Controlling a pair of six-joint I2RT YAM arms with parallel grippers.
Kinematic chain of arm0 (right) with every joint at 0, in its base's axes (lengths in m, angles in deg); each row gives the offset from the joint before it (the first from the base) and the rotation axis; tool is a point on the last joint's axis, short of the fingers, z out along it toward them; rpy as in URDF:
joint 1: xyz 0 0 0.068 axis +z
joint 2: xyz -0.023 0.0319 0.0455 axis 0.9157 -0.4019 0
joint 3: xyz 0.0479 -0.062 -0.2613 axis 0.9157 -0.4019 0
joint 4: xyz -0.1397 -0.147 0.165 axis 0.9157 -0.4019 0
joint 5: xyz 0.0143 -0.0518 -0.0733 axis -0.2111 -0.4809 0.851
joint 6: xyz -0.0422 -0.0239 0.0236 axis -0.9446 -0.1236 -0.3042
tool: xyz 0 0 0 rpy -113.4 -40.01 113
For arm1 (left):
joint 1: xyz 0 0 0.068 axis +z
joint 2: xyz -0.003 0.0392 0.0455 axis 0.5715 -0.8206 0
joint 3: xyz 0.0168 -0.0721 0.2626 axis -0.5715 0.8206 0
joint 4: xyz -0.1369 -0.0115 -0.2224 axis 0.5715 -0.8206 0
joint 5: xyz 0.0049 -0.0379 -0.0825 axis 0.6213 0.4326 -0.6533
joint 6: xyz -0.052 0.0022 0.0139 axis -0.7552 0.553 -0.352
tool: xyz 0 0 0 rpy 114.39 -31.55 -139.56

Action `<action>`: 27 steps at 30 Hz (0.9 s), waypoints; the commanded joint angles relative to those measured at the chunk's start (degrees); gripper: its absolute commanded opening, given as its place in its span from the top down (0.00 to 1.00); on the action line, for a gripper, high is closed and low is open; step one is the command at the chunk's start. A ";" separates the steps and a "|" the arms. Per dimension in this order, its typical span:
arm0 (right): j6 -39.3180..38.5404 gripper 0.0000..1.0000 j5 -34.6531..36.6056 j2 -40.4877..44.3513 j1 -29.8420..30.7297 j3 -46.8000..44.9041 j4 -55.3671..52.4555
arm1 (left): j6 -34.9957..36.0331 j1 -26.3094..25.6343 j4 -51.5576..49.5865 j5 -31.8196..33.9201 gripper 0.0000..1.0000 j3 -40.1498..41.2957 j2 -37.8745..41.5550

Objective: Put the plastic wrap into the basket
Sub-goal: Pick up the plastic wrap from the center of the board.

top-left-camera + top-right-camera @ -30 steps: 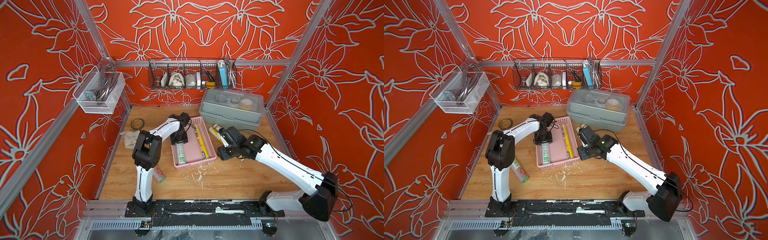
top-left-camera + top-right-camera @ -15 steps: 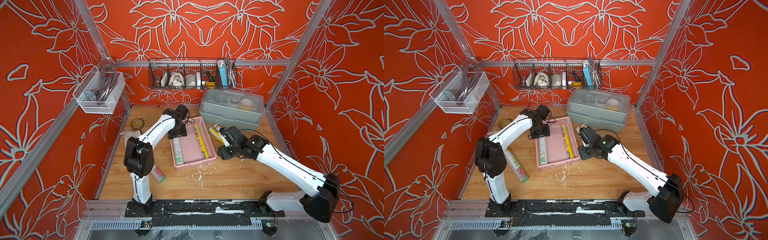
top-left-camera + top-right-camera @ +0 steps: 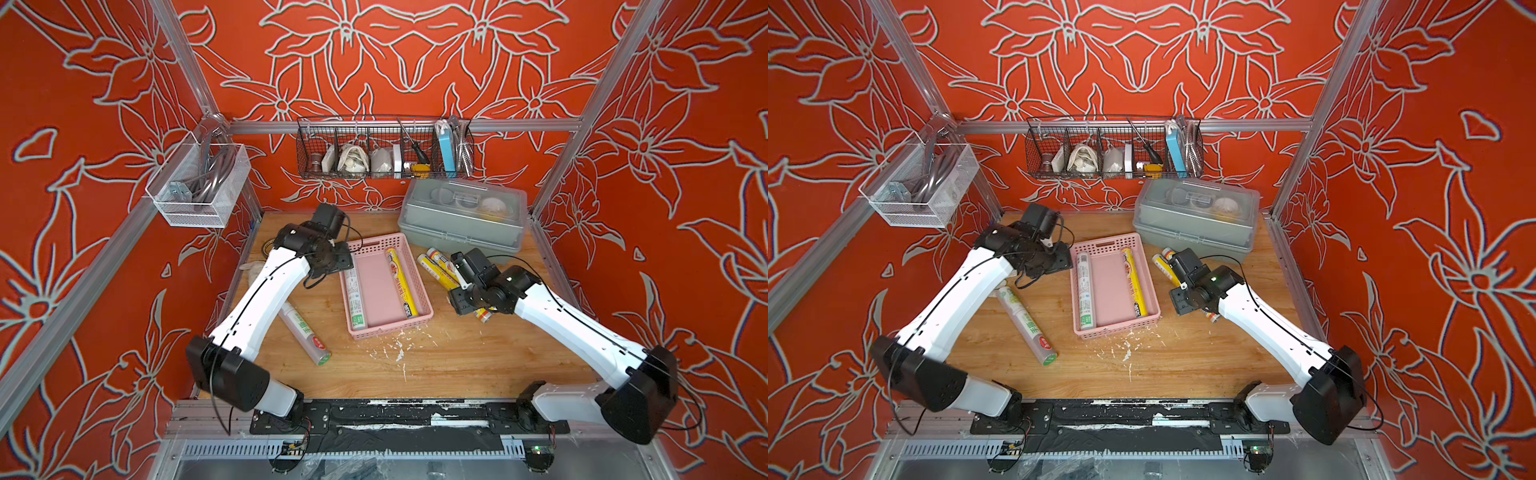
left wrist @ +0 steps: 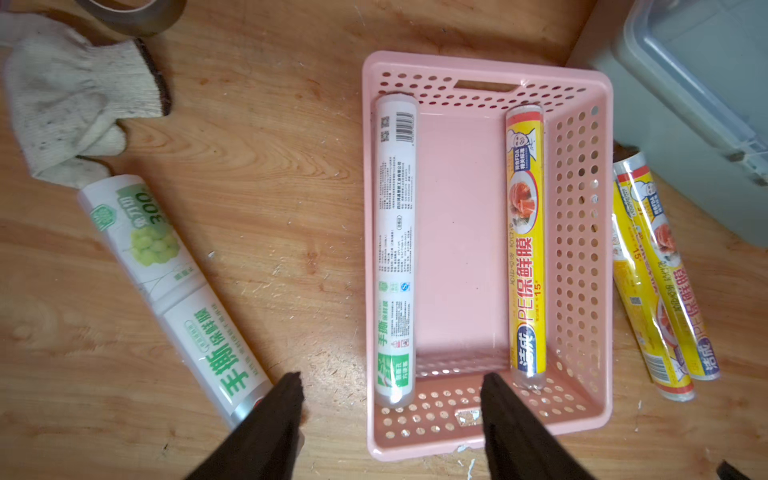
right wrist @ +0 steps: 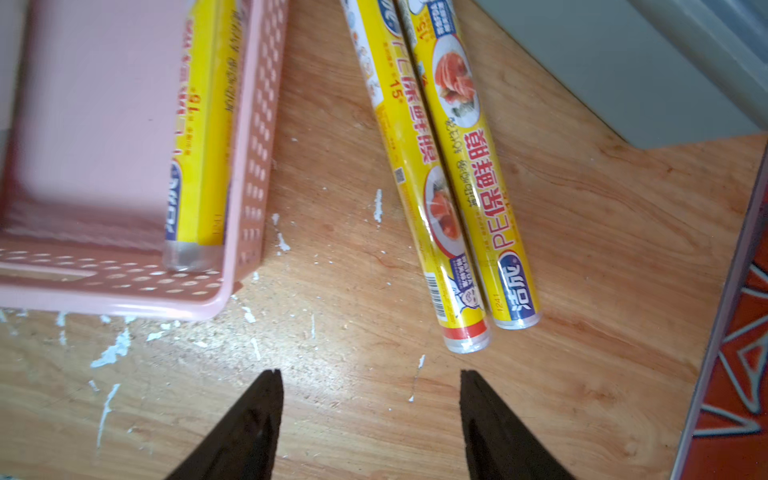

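1. Nearest the robot's base, a white-silver roll of plastic wrap with green print (image 3: 305, 330) lies slanted on the wooden tabletop (image 3: 436, 365), outside the shallow pink perforated plastic basket (image 3: 422, 286) and near its left side, not yet collected.
2. Inside the basket, a second white-silver roll (image 4: 395, 249) rests along one long wall and a yellow roll with food pictures (image 4: 525, 245) along the opposite one, leaving the middle free, seemingly for those still to come.
3. Two more yellow rolls (image 5: 449, 166) lie side by side, touching, on the wood between the basket and the grey lidded plastic box (image 3: 461, 218).
4. The right gripper (image 5: 368, 380) hovers empty over bare wood just short of that pair, jaws apart, likely lining up a pick.
5. The left gripper (image 4: 390, 384), jaws spread and holding nothing, hangs above the basket's far-left end.
6. Against a second ago, the left arm has risen well above the basket, where the white-silver roll now lies against the left wall; the right arm has barely moved.
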 commanded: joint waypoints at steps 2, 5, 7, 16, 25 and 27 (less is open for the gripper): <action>-3.35 0.32 -0.58 -5.89 -2.94 -0.68 3.15 | 2.63 2.10 0.22 -2.86 0.32 4.78 6.37; -4.95 0.33 -0.92 -10.55 -3.64 0.31 4.37 | 4.11 3.71 0.54 -4.79 0.32 7.66 10.23; -5.54 0.34 -0.42 -13.74 -3.76 1.37 4.66 | 5.52 4.38 2.04 -5.57 0.32 10.13 12.72; -6.88 0.33 -5.31 -20.35 -5.79 4.79 4.75 | 9.90 7.34 5.70 -6.16 0.28 17.50 19.46; -8.32 0.31 -4.53 -24.11 -7.82 7.44 4.98 | 11.21 9.30 7.48 -5.65 0.08 23.11 23.91; -8.47 0.31 -5.12 -25.09 -8.21 8.06 5.69 | 11.79 9.37 7.44 -5.39 0.03 23.14 23.89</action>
